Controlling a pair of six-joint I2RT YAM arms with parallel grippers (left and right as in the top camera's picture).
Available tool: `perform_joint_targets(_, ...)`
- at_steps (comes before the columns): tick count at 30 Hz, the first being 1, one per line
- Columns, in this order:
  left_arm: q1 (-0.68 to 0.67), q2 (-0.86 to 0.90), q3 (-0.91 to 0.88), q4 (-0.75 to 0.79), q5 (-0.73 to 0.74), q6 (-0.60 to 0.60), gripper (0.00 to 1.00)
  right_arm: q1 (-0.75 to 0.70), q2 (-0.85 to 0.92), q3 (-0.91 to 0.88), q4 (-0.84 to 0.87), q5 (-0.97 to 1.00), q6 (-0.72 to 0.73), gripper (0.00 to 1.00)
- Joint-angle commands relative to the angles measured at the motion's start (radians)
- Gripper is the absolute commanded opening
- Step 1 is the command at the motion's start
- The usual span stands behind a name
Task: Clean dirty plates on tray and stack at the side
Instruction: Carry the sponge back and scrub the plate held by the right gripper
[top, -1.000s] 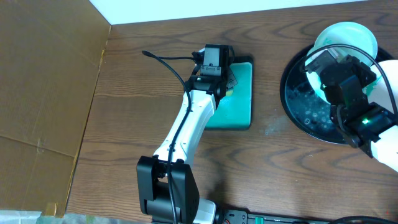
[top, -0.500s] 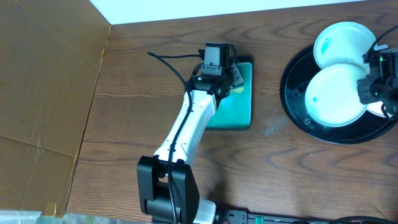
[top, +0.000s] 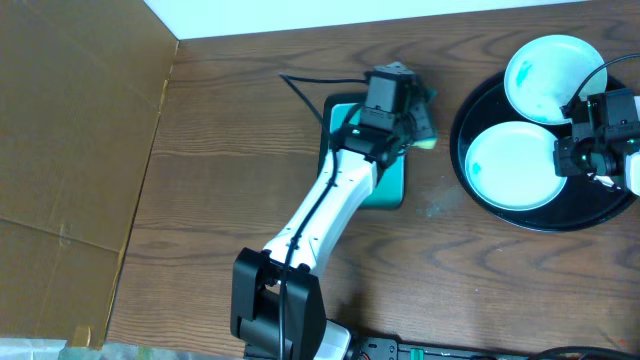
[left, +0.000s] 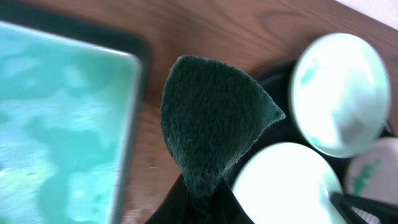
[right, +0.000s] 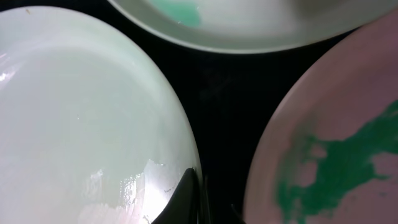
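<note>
left gripper (left: 199, 190) pinches a dark green scouring pad (left: 211, 124) beside the round black tray (top: 475, 205) at 2 o'clock (three smeared round white plates (top: 555, 65) on it), while right gripper (top: 572, 157) clamps the 3 o'clock rim of the middle plate (top: 510, 165).

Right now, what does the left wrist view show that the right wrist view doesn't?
Only left wrist: the left gripper pinching a green scouring pad, the teal dish, the wood table. Both: a dark fingertip of the right gripper at the near plate's rim, the near plate, the far plate and the side plate, the last two smeared green, on the black tray.
</note>
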Motion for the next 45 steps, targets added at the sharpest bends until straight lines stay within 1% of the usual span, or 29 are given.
perform_joint_targets(1,-0.051,0.014,-0.01,0.031,0.009,-0.016,0.07,-0.017,0.02,0.006,0.026,0.066,0.033,0.01)
perform_joint_targets(4,-0.093,0.049,-0.01,0.071,0.009,-0.058,0.07,-0.018,0.02,0.006,0.036,0.083,0.044,0.01)
perform_joint_targets(8,-0.136,0.093,-0.01,0.126,0.009,-0.068,0.07,-0.019,0.024,0.006,0.032,0.206,0.13,0.01)
perform_joint_targets(15,-0.209,0.206,-0.01,0.266,0.009,-0.074,0.07,0.0,0.027,0.006,0.032,0.148,0.125,0.01)
perform_joint_targets(20,-0.256,0.3,-0.01,0.353,0.009,-0.153,0.07,0.005,0.027,0.006,0.031,0.147,0.125,0.01)
perform_joint_targets(23,-0.27,0.352,-0.01,0.376,0.008,-0.204,0.07,0.005,0.027,0.006,0.03,0.147,0.125,0.01)
perform_joint_targets(27,-0.274,0.415,-0.01,0.412,0.001,-0.212,0.07,0.005,0.027,0.006,0.03,0.147,0.125,0.01)
perform_joint_targets(28,-0.271,0.431,-0.01,0.422,-0.011,-0.192,0.07,0.005,0.027,0.006,0.029,0.147,0.125,0.01)
perform_joint_targets(30,-0.266,0.458,-0.01,0.437,-0.048,-0.074,0.07,0.005,0.027,0.006,0.028,0.147,0.125,0.01)
perform_joint_targets(34,-0.251,0.481,-0.01,0.434,-0.133,0.117,0.07,0.005,0.027,0.006,0.023,0.147,0.125,0.01)
perform_joint_targets(35,-0.245,0.481,-0.01,0.434,-0.154,0.199,0.07,0.005,0.027,0.006,0.023,0.147,0.125,0.01)
perform_joint_targets(36,-0.243,0.481,-0.01,0.435,-0.167,0.233,0.07,0.005,0.027,0.006,0.023,0.147,0.125,0.01)
perform_joint_targets(38,-0.237,0.48,-0.01,0.439,-0.243,0.315,0.07,0.005,0.027,0.006,0.021,0.147,0.125,0.01)
perform_joint_targets(42,-0.233,0.479,-0.009,0.461,-0.416,0.396,0.07,0.005,0.027,0.006,0.013,0.147,0.125,0.01)
perform_joint_targets(45,-0.234,0.459,-0.009,0.486,-0.425,0.412,0.07,0.005,0.027,0.006,0.008,0.147,0.124,0.01)
